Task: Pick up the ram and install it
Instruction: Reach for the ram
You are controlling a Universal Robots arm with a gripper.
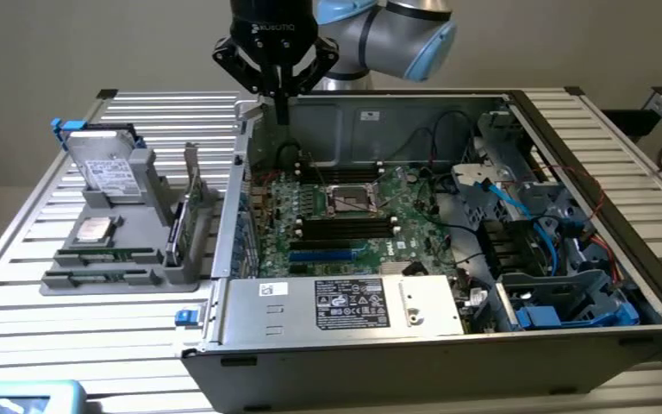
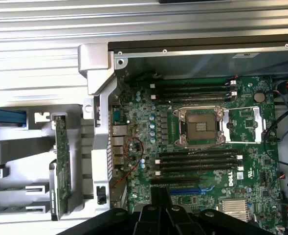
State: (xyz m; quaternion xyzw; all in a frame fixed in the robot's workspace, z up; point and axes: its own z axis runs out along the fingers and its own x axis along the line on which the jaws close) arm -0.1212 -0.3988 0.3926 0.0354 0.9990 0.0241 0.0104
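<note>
The black claw [image 1: 282, 102] hung above the inside of the open grey metal computer case [image 1: 308, 371], fingers together, gripping nothing. The ram [image 1: 107, 255], a long narrow green circuit-board stick, lay in the grey holder [image 1: 182, 280] on the slatted metal counter [image 1: 78, 345], at the exterior view's left of the case.

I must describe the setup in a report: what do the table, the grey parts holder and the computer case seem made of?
Table: probably aluminium, silvery ribbed slats, dull sheen.
Parts holder: likely plastic, even matte grey, blocky moulded shapes.
Computer case: sheet metal, it seems, bare grey inside, folded edges.
</note>
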